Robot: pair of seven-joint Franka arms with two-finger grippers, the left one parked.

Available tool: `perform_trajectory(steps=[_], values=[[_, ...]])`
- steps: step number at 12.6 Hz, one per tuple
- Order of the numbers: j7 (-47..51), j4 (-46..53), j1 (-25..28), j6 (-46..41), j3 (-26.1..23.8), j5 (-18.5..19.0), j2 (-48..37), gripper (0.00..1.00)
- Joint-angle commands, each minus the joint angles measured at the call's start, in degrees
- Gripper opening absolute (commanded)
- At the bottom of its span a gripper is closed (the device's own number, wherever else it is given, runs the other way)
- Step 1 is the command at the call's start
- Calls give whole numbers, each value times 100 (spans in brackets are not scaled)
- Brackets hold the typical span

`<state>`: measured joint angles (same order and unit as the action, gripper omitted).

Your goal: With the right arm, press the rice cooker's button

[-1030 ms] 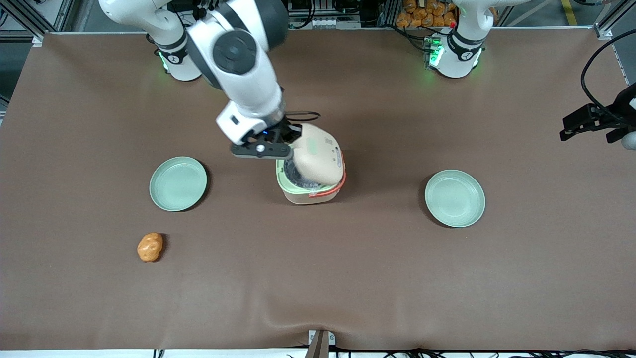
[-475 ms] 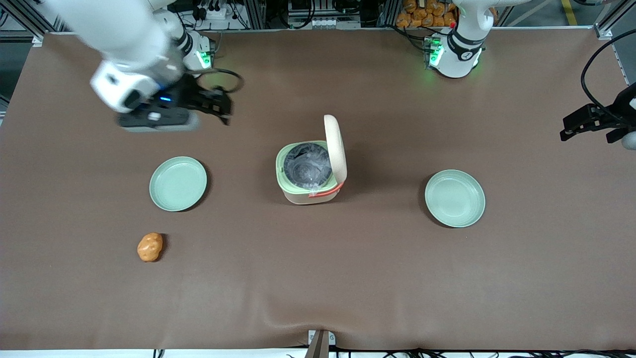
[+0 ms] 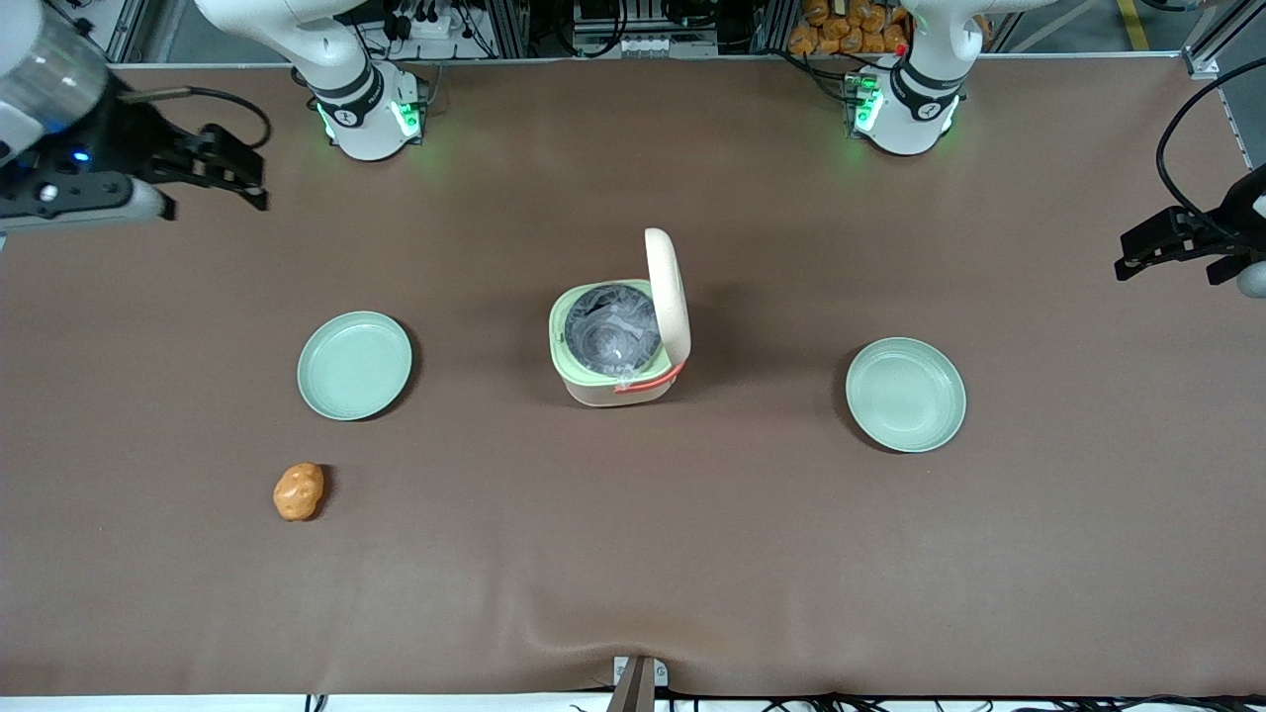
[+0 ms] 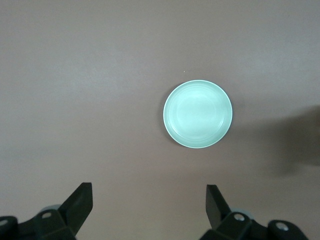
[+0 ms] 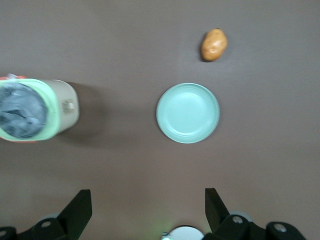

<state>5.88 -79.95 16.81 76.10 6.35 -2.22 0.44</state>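
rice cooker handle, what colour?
Orange-red, on the rice cooker, whose lid stands open; front view shows it best. The right arm's tool is open, at the working arm's end.

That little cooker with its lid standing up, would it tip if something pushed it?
The rice cooker looks squat and flat-based, so it would probably slide. Its lid stands upright on one side, so a high push there might rock it. The open claw is far off, toward the working arm's end.

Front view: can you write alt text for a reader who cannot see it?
A cream rice cooker stands mid-table with its lid up, between two pale green plates. The right arm's gripper hangs at the working arm's end, jaws apart and empty; a potato lies nearer the camera.
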Motion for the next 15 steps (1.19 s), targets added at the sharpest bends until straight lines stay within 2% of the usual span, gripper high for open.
perform_trajectory(steps=[1, 5, 9, 15], values=[[-576, -845, -440, 281, -99, 117, -596, 100], [-702, -1883, -915, 765, -90, 108, -1221, 100], [-746, -1946, -1224, 792, -90, 108, -1222, 100], [-798, -1665, -1233, 801, -99, 55, -1187, 100]])
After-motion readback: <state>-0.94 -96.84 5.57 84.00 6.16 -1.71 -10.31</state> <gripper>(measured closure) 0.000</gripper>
